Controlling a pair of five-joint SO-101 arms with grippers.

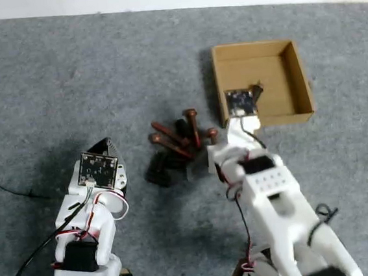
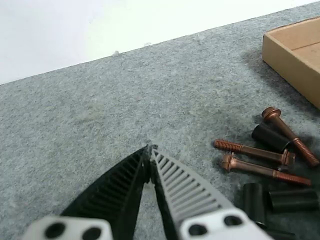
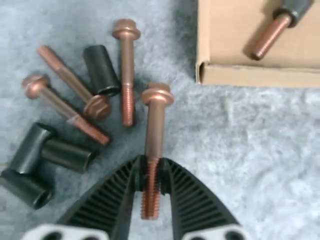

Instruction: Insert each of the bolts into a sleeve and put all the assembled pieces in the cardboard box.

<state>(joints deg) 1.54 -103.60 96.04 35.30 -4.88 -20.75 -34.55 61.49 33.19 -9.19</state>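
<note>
My right gripper is shut on the threaded end of a copper bolt, low over the carpet just beside the loose pile. In the high view that bolt sticks out ahead of the right gripper, near the cardboard box's front corner. Three more copper bolts and several black sleeves lie in the pile. The cardboard box holds one bolt inside a sleeve. My left gripper is shut with nothing in it, left of the pile, pointing at bare carpet.
Grey carpet covers the table, ending at a white wall along the far edge. A thin black cable lies at the far left. Open carpet stretches left of and behind the pile.
</note>
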